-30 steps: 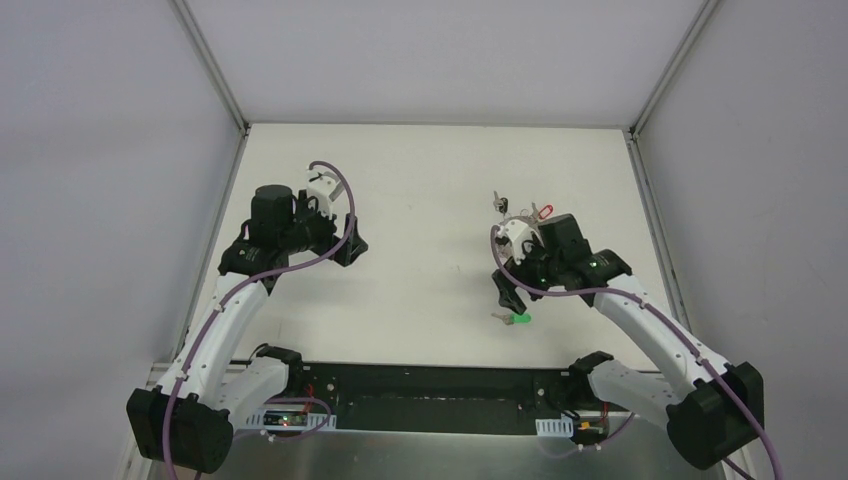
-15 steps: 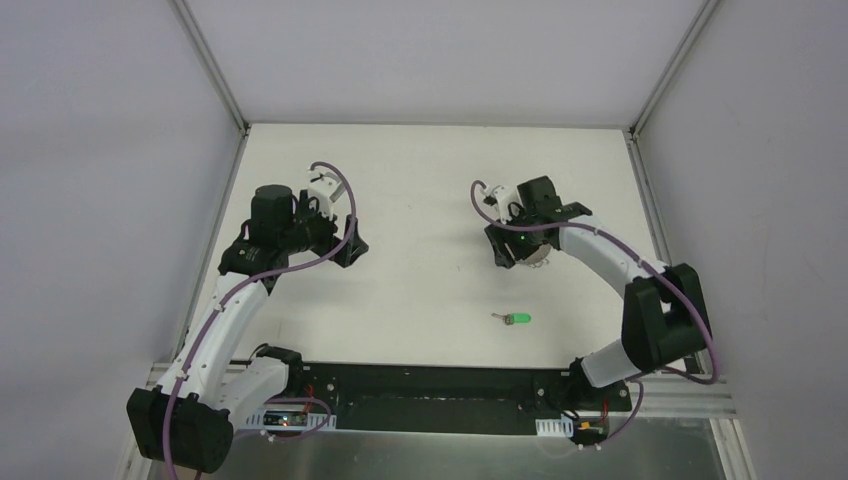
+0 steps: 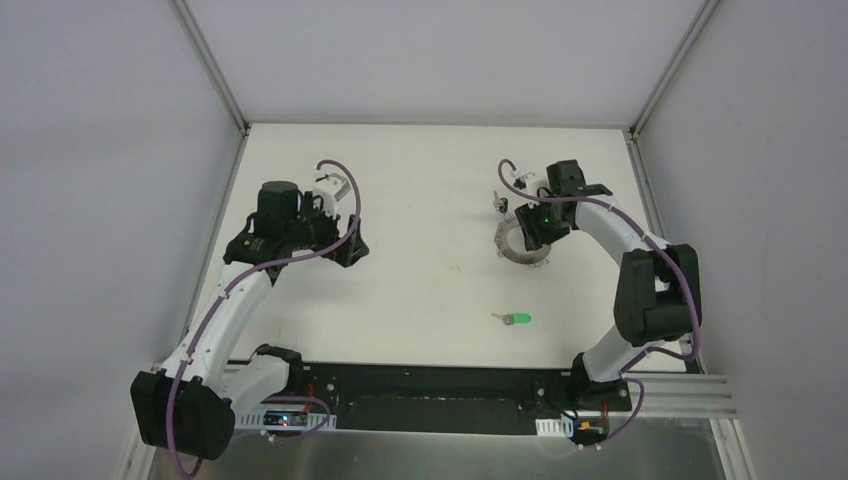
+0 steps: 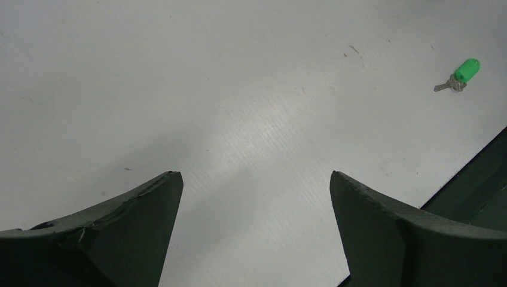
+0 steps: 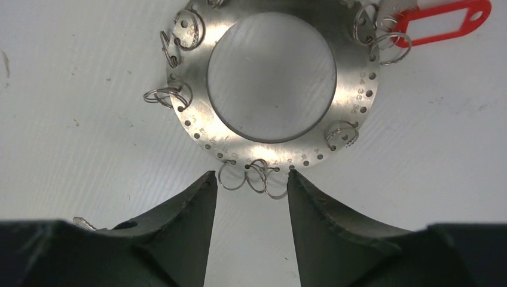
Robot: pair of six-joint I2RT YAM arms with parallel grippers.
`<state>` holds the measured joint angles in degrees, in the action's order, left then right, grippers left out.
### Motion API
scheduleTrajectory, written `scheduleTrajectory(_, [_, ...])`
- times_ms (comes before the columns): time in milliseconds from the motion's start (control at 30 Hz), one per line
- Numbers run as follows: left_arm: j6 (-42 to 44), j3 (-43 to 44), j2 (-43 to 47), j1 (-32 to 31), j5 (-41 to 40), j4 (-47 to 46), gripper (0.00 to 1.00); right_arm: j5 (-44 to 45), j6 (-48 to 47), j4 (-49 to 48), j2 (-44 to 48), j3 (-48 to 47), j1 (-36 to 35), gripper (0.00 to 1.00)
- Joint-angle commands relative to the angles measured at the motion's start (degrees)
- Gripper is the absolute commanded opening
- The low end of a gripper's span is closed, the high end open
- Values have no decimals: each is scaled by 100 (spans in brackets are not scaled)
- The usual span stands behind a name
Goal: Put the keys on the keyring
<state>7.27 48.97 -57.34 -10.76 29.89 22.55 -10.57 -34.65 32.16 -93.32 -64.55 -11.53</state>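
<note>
Seemingly early: green key [image 3: 517, 319] lay loose, well apart from the keyring [image 5: 188, 101]; right claw [image 5: 252, 173] flanked its rim loops [image 5: 263, 179], grip unclear; left claw [image 4: 255, 174] gaped empty.

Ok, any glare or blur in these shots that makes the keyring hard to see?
Right wrist view: keyring sharp, glare along its lower rim. Top external view: it is tiny and partly hidden under the right arm. Left wrist view: soft sheen on the table.

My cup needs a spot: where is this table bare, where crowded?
Bare: the middle between the left tool and the keyring, and the far strip by the back wall. Crowded: around the keyring, with the right tool and red-tagged key.
</note>
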Motion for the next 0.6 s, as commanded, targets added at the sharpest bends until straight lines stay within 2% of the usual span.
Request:
scheduleTrajectory(0, [154,263,-97,15,127,75,98,122,-83,403,139,-251,111,48])
scheduleTrajectory(333, [165,262,-120,-48,127,75,97,37,98,429,-179,-101,282,33])
scheduleTrajectory(567, [192,245,-86,-66,131,83,97,-4,134,435,-422,-86,286,29])
